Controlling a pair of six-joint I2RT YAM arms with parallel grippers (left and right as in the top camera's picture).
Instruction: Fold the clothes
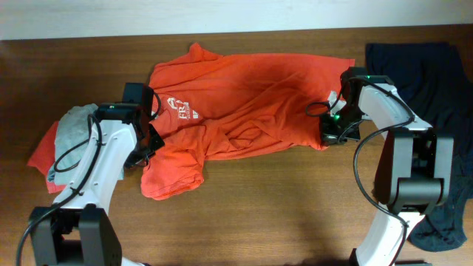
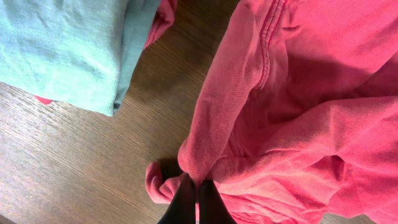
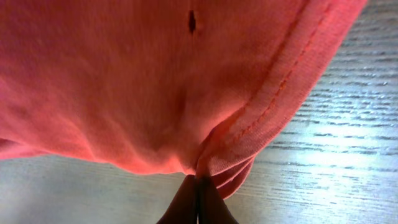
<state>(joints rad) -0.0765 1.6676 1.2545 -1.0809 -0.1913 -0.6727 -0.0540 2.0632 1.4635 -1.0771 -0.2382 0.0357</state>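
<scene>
The clothes, an orange-red T-shirt (image 1: 244, 96) with white lettering, lie crumpled across the middle of the wooden table. My left gripper (image 1: 148, 142) is at the shirt's left edge, by the sleeve. In the left wrist view the left gripper (image 2: 197, 182) is shut on a fold of the shirt (image 2: 298, 112). My right gripper (image 1: 330, 133) is at the shirt's right hem. In the right wrist view the right gripper (image 3: 198, 178) is shut on the stitched hem of the shirt (image 3: 155, 81), which hangs above the table.
A light grey shirt (image 1: 74, 137) lies on a red cloth (image 1: 43, 155) at the left, next to my left arm, and shows as the grey shirt (image 2: 68, 50) in the left wrist view. A dark navy garment (image 1: 436, 81) covers the right side of the table.
</scene>
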